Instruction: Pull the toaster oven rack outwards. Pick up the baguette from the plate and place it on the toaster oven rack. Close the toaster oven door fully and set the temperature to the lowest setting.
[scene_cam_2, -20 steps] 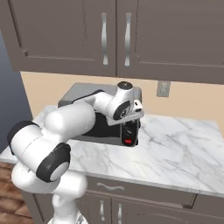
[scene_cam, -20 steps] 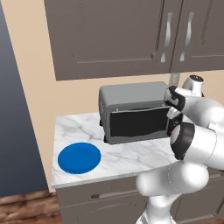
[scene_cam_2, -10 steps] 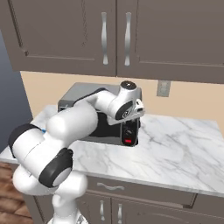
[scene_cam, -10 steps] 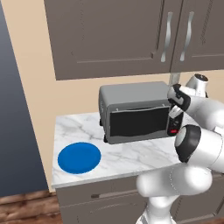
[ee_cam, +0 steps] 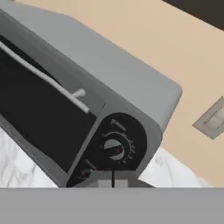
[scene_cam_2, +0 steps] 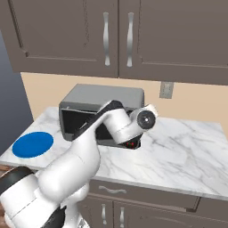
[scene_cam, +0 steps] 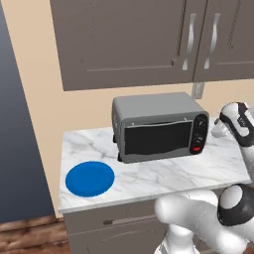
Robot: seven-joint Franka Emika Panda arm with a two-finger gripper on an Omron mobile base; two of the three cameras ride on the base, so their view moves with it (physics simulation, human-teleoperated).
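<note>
So the toaster oven [scene_cam: 158, 126] sits at the back of the marble counter [scene_cam: 163, 173], roughly mid-length, pushed up near the wall under the cabinets [scene_cam: 149, 39]. The toaster oven door [scene_cam: 157, 138] is up and shut, dark glass facing the front edge, with its handle bar [ee_cam: 43, 76] running across the top of the pane. Can't see the toaster oven rack or the baguette anywhere; my guess is both are behind that dark glass, but the glass doesn't let me confirm it.

The plate [scene_cam: 90, 178] is bare, sitting alone toward the counter's left front corner, well apart from the oven.

The control panel [scene_cam: 199, 135] is on the oven's right end, knobs stacked with the red button [scene_cam: 196, 148] at the bottom. The hand camera looks almost straight at one knob [ee_cam: 114, 148], which makes sense since the temperature setting is the only thing that looks left to do.

The gripper [ee_cam: 113, 178] has its two tips pressed together with no gap, nothing between them, just below that knob in the hand view. It sits off the oven's right end, near the panel. Whether the tips touch the panel I can't say. Pinched shut like that, it would have to nudge the knob rather than grab it, or open up first.
</note>
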